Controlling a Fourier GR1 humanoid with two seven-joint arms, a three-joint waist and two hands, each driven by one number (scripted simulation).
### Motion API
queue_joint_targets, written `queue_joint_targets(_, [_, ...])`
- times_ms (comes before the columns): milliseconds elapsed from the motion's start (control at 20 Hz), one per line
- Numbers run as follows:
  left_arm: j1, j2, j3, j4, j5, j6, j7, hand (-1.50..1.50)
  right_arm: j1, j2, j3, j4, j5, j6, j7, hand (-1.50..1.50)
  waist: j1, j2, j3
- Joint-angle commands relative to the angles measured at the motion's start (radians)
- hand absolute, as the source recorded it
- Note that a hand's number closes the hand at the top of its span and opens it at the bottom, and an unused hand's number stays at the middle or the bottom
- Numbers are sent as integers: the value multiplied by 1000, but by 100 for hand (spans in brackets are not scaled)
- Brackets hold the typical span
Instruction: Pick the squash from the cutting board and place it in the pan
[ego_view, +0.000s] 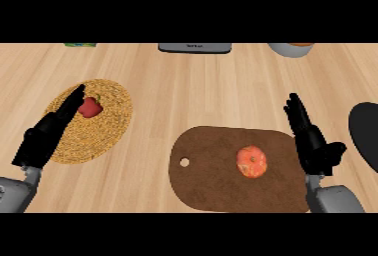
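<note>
On the wooden counter (221, 90) the squash (252, 161) lay untouched on the cutting board (214, 175) — right hand (314, 145) straight-fingered beside it, pan (365, 135) waiting.

No text could be read anywhere. The grey appliance (195, 47) at the counter's far edge, well beyond both hands, bore a small mark too blurred to make out.

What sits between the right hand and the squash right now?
Nothing but bare cutting board: in the head view the open right hand stands at the board's right edge, with only brown board surface between it and the squash.
</note>
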Motion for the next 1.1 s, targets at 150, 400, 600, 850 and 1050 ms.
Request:
queue_joint_targets(150, [0, -111, 109, -5, 41, 97, -44, 0, -50, -46, 30, 47, -63, 241, -49, 150, -26, 17, 6])
queue_joint_targets(400, [3, -195, 135, 14, 80, 156, -29, 0, 108, -70, 52, -21, 189, -10, -240, -150, -63, 8, 5])
queue_joint_targets(600, [6, -201, 148, 15, 84, 154, -40, 0, 260, -125, 5, -171, 275, -150, -297, -150, -87, 4, 4])
queue_joint_targets(850, [-4, -217, 154, 23, 64, 167, -46, 0, 414, -367, -80, -489, 239, 4, -103, -150, -75, 8, 3])
queue_joint_targets(1050, [25, -189, 159, -31, 83, 135, -16, 0, 472, -518, -88, -631, 334, 70, 80, -150, -57, 6, 1])
